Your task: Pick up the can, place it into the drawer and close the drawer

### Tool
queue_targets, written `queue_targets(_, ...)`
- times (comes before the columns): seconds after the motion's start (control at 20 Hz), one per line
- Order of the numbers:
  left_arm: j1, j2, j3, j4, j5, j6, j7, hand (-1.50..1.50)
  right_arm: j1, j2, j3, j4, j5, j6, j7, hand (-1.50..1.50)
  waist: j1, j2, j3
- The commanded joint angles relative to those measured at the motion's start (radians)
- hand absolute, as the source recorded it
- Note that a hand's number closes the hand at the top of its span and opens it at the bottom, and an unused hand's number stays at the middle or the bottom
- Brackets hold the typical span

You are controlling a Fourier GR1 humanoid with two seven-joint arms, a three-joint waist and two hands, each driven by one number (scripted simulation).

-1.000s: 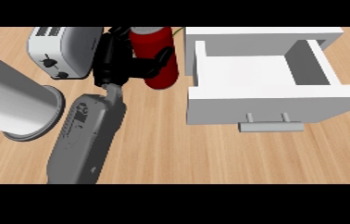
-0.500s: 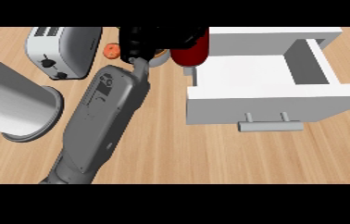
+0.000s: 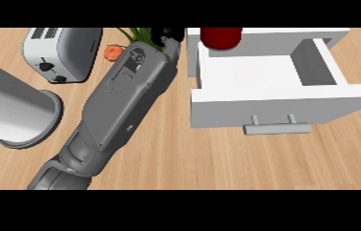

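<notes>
The red can shows at the view's top, over the back left corner of the open white drawer; its upper part is cut off. My left hand is just left of the can, beside the drawer's left wall, at the end of the long grey forearm that crosses the counter from the lower left. Only a small black part of the hand shows; it appears curled on the can. The drawer's inside looks bare, and its handle faces me. My right hand shows nowhere.
A silver toaster stands at the back left. A small orange thing with green leaves lies between the toaster and my forearm. A large grey cylinder fills the left edge. Bare wood lies in front of the drawer.
My left arm has stretched further forward and to the right, carrying the can from the counter left of the drawer to above the drawer's back left corner.
</notes>
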Motion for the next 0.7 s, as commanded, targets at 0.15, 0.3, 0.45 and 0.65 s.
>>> queue_targets(0.15, -0.111, 0.0, -0.026, 0.202, 0.115, 0.007, -0.118, 1.5, -0.009, 0.003, -0.011, 0.017, -0.011, 0.022, -0.003, -1.5, -0.014, 0.003, 0.001)
queue_targets(0.3, -0.13, 0.0, -0.073, 0.231, 0.173, 0.019, -0.128, 1.5, 0.012, 0.03, 0.003, -0.017, -0.004, 0.028, 0.013, -1.5, -0.016, 0.002, 0.001)
queue_targets(0.45, -0.125, 0.0, -0.169, 0.224, 0.238, 0.069, -0.145, 1.5, -0.017, 0.007, -0.002, -0.057, -0.009, -0.012, 0.05, -1.5, -0.025, 0.002, 0.0)
queue_targets(0.65, -0.206, 0.0, -0.197, 0.292, 0.305, 0.073, -0.125, 1.5, -0.031, -0.04, -0.044, 0.008, -0.057, 0.02, 0.032, -1.5, -0.031, 0.003, 0.001)
